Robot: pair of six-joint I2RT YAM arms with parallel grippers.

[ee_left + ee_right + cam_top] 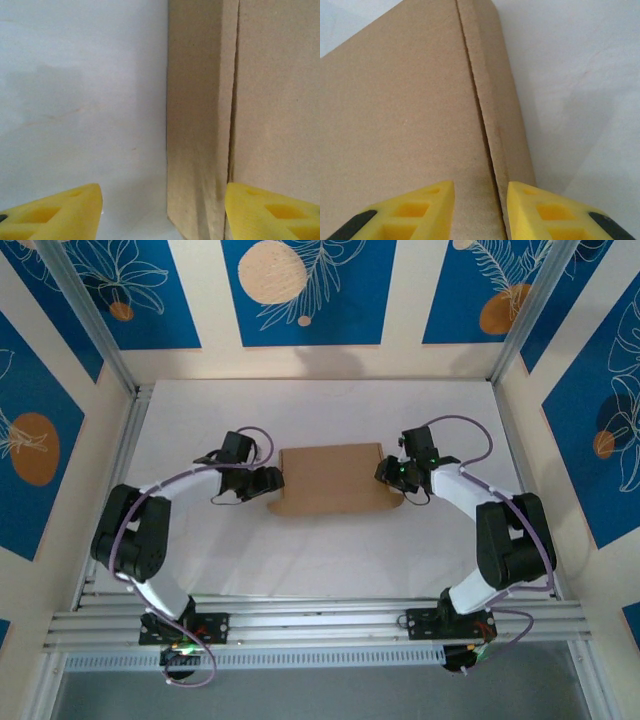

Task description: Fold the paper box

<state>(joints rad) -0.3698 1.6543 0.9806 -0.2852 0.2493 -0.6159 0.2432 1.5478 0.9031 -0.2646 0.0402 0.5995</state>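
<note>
1. Tabletop point(330, 560): smooth; paper box point(330, 480) sits mid, btwn both arms, so an uneven push cd skid or twist it.
2. Left gripper point(162, 191): spread astride box's left wall; closing off-crease cd crush it.
3. Right gripper point(480, 185): narrow gap over right crease, can't tell if pinching; flap cd slip.

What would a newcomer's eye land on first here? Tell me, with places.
The brown paper box lies in the middle of the white table, the largest loose thing. The left gripper and right gripper flank its two ends, yellow fingers at its folded edges. Blue panels with orange circles line the walls.
</note>
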